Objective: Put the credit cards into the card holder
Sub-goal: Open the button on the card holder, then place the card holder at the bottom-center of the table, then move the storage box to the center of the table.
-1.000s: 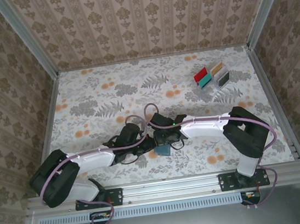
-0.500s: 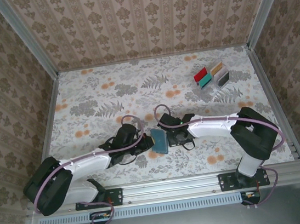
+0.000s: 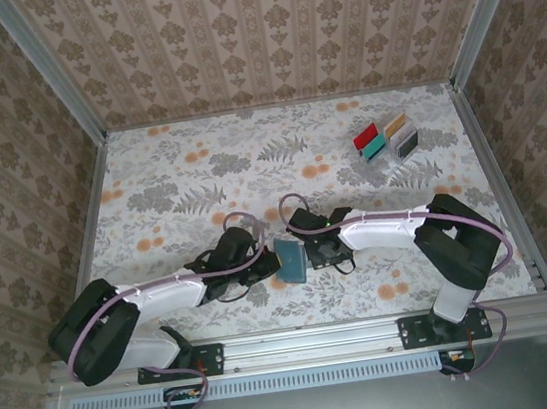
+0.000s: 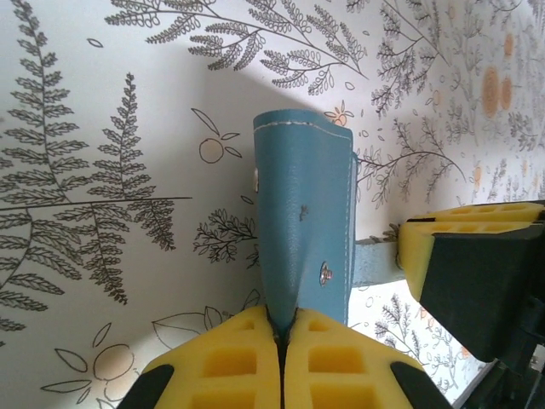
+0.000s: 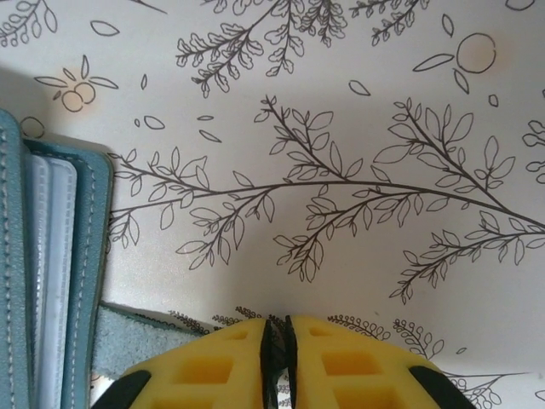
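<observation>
Left wrist view: my left gripper (image 4: 283, 328) is clamped tight on the near edge of the card holder (image 4: 302, 213), whose long axis runs straight away from my pads, its leaves barely parted. Just to its right, my right gripper (image 5: 277, 336) has its pads a hair apart with nothing between them, and the holder's strap (image 5: 128, 341) lies beside its left pad. The credit cards (image 3: 383, 139) stand well off at the far right, nearer my right arm, so I judge that arm should fetch them
</observation>
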